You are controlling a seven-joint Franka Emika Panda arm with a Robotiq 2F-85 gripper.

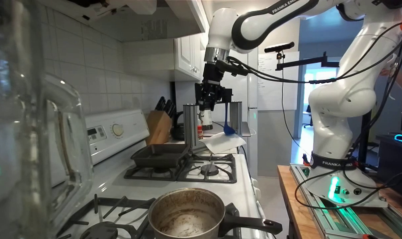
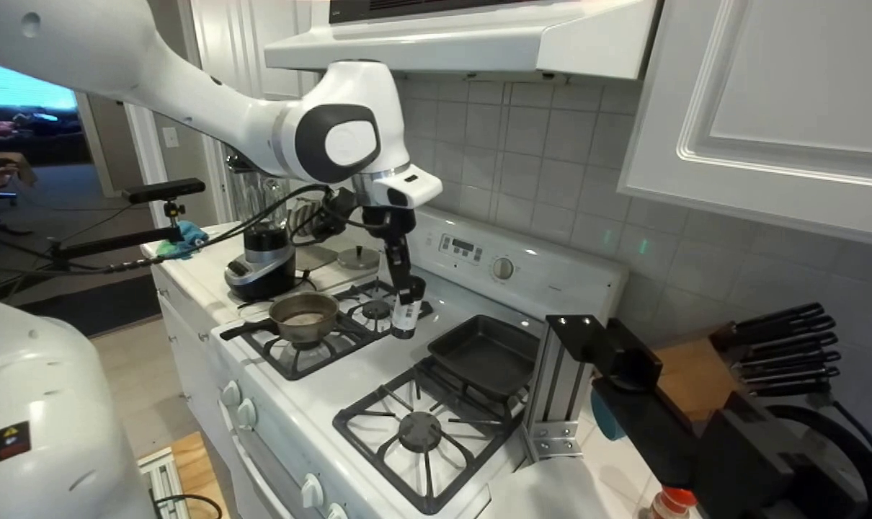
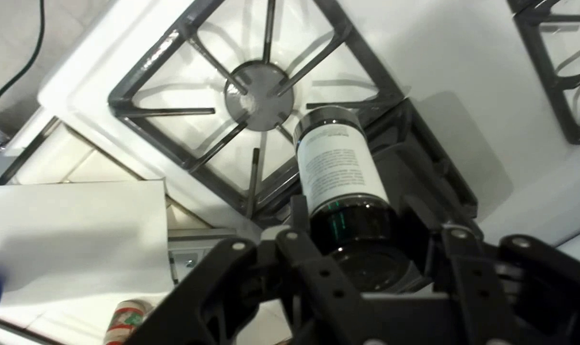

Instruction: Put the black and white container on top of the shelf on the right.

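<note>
The black and white container [image 3: 340, 163] has black ends and a white printed label round its middle. My gripper [image 3: 359, 218] is shut on one black end, and the other end points down and away. In both exterior views the container [image 1: 206, 119] [image 2: 406, 318] hangs nearly upright below the gripper [image 1: 207, 107] [image 2: 409, 288], in the air above the stove. A pale metal frame with upright posts [image 1: 191, 124] [image 2: 553, 389] stands at the stove's end, taller than the cooktop. I cannot tell whether it is the shelf; no thin top board shows clearly.
A black baking pan [image 2: 490, 357] and a steel pot [image 1: 187, 214] stand on the stove. A knife block [image 1: 158, 126] is behind the frame. A blue spoon [image 1: 228, 128] and a white sheet [image 1: 222, 142] are beside the posts. Wall cabinets [image 1: 187, 56] hang above.
</note>
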